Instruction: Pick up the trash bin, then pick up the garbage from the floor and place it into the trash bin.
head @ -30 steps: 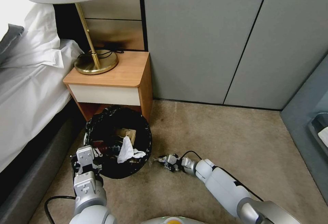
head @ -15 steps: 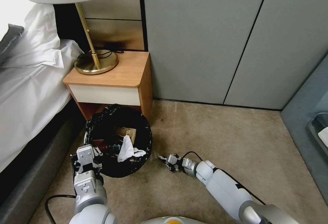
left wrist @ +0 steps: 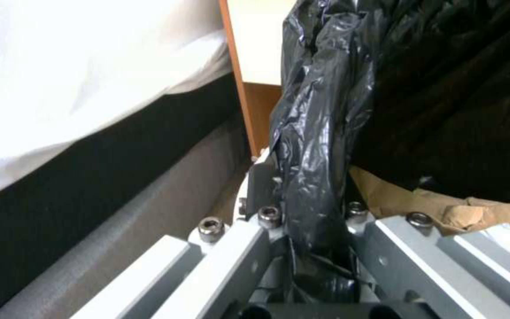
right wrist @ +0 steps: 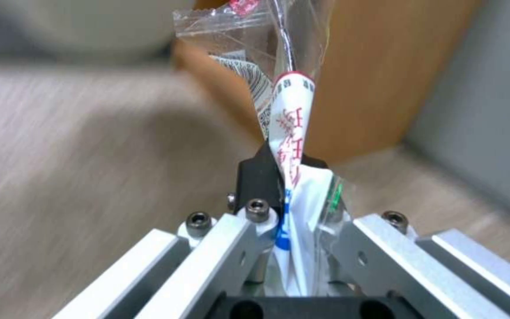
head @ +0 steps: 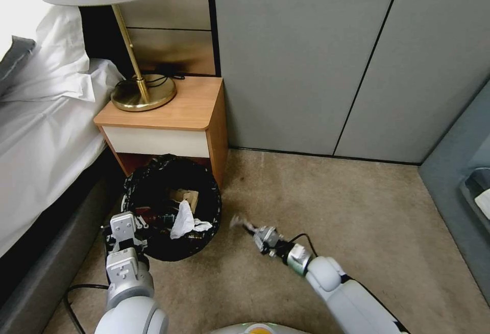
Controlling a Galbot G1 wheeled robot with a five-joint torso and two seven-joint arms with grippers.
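The trash bin (head: pixel 168 163), lined with a crinkly black bag, is held up off the beige floor (head: pixel 347 206) in front of the nightstand. Inside it lie a white tissue (head: pixel 184 220) and a brown paper bag (head: pixel 185 196). My left gripper (head: pixel 133 222) is shut on the bin's near-left rim. In the left wrist view the liner (left wrist: pixel 320 133) is pinched in the left gripper (left wrist: pixel 314 212). Just right of the bin, my right gripper (head: pixel 253 229) hangs above the carpet, shut on a clear and white garbage wrapper (head: pixel 237 221). The wrapper (right wrist: pixel 293 119) carries red print and sticks up out of the right gripper (right wrist: pixel 293 195).
A wooden nightstand (head: pixel 168 114) with a brass lamp (head: pixel 144 92) stands right behind the bin. The bed (head: pixel 41 120) and its dark frame run along the left. Grey wall panels (head: pixel 306 58) close the back. A grey cabinet (head: pixel 469 181) stands at the right edge. Open carpet lies to the right.
My right gripper has lifted off the carpet and swung back to the right, taking the wrapper with it. The bin and left gripper have shifted slightly left.
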